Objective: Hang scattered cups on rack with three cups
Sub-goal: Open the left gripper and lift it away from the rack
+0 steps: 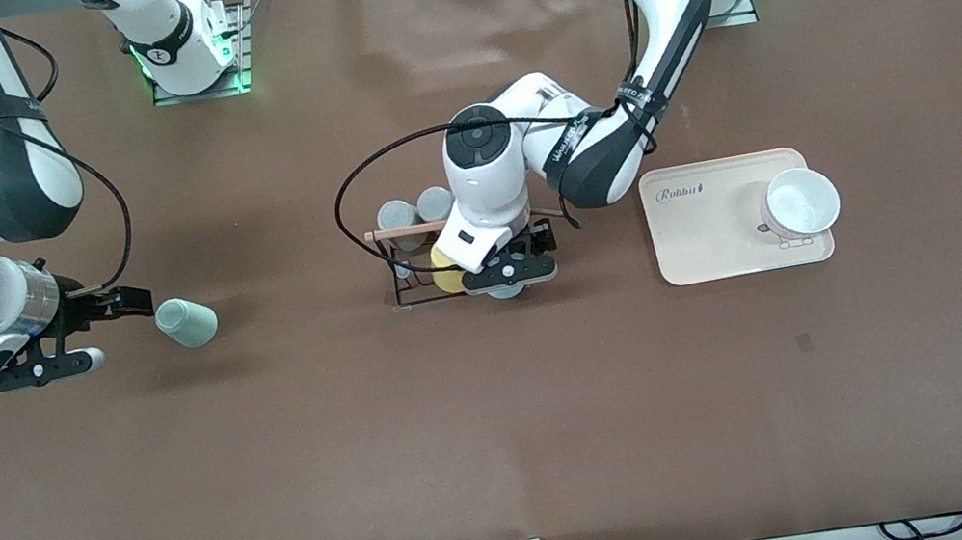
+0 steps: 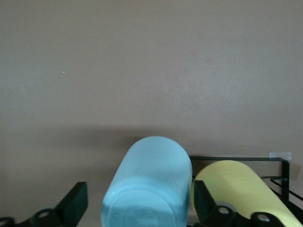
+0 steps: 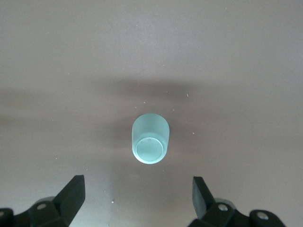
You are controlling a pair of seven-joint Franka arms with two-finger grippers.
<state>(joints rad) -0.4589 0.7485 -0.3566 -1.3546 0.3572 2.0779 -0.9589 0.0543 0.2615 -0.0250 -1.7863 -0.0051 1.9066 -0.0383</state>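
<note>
The light blue cup (image 2: 149, 184) hangs upside down on the rack (image 1: 396, 269), close beside the yellow cup (image 2: 241, 189) hung there. My left gripper (image 1: 510, 281) is at that blue cup, open, one finger (image 2: 75, 201) clear of it and the other close against it. Only a sliver of the blue cup (image 1: 504, 292) shows under the hand in the front view. The pale mint cup (image 1: 187, 321) stands upside down toward the right arm's end of the table. My right gripper (image 1: 121, 325) is open beside it, the cup (image 3: 150, 139) ahead of its fingers and untouched.
Two grey cups (image 1: 415, 213) hang on the rack's wooden rod (image 1: 396, 231). A beige tray (image 1: 698, 224) with a white bowl (image 1: 802, 202) lies toward the left arm's end. A black cable loops above the rack.
</note>
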